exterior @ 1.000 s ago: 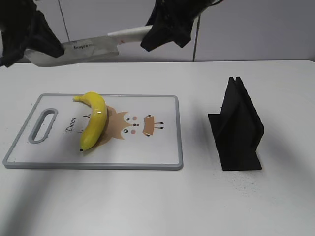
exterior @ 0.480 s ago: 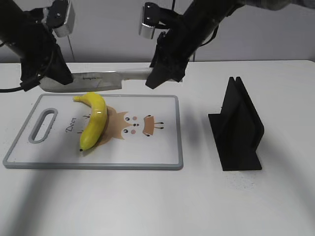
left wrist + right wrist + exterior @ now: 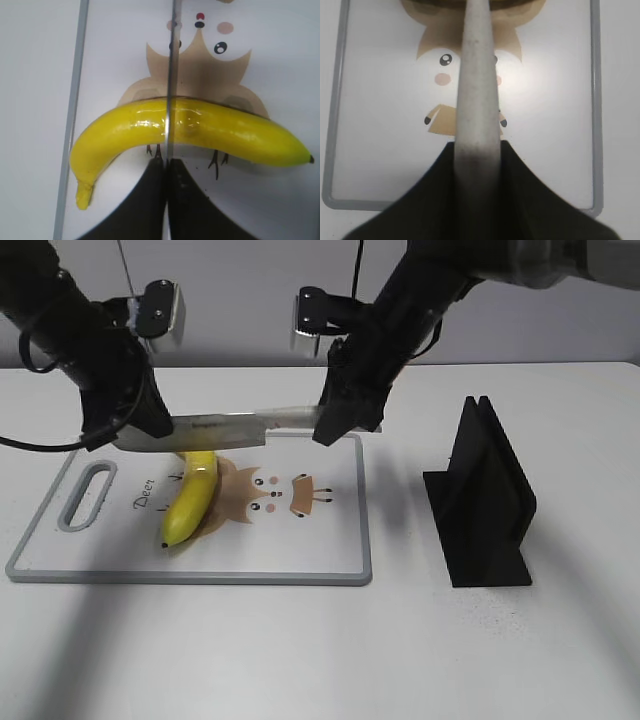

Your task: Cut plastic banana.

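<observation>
Down comes the knife [image 3: 225, 427] compared with a moment ago, both arms having lowered it from well above the board to right over the plastic banana [image 3: 191, 498]. Left tool [image 3: 140, 432] is clamped on the blade's tip end, right tool [image 3: 335, 425] is clamped on the pale handle [image 3: 479, 100], so the blade spans level between them. That banana lies on the cutting board [image 3: 310, 540] on the white bench [image 3: 400, 640], long axis running front to back, stem to the rear. From the left wrist, the blade edge [image 3: 170, 75] crosses it square, a little to the stem side of the middle, still a little above it. Left arm is nearer. Straight down looks like the call!
</observation>
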